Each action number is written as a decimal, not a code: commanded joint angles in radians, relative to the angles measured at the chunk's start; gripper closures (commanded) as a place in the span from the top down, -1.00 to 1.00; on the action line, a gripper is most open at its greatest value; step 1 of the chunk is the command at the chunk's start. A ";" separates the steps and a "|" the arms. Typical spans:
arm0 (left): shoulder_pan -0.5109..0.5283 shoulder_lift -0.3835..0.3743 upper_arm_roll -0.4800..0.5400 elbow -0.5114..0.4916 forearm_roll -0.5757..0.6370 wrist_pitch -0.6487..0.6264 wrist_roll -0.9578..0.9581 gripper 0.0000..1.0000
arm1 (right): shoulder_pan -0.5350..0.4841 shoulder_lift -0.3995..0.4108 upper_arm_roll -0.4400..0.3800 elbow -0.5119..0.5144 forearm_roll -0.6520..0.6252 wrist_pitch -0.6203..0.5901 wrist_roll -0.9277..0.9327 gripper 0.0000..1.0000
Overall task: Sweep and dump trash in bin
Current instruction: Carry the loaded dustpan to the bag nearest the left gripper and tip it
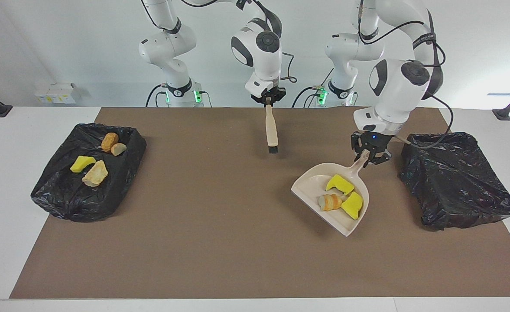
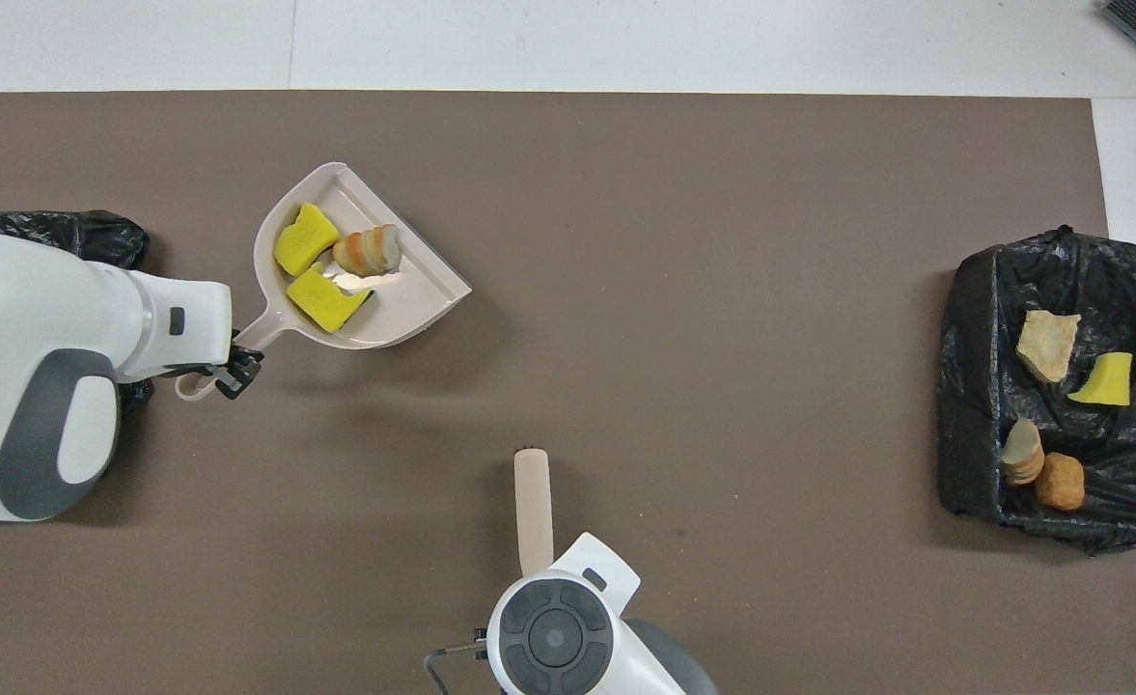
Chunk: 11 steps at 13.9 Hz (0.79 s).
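Three trash lumps [image 1: 339,197] riding in dustpan [image 1: 311,190]; four lying in bin [image 1: 55,190]. Left gripper [image 1: 369,157] clamping dustpan handle; right gripper [image 1: 268,101] clamping brush [image 1: 271,132].

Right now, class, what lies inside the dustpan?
Inside the dustpan: two yellow sponge chunks and one tan-orange bread piece. Whatever lies under them is covered. The left claw holds its handle.

dustpan [image 1: 311,190]: smooth beige plastic | bin bag [image 1: 454,182]: glossy crinkled film (black) | mat [image 1: 220,242]: matt brown
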 commanded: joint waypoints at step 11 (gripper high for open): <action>0.532 0.013 0.018 0.202 0.031 -0.178 0.491 -1.00 | 0.037 0.115 -0.004 0.025 -0.156 0.049 0.121 -0.10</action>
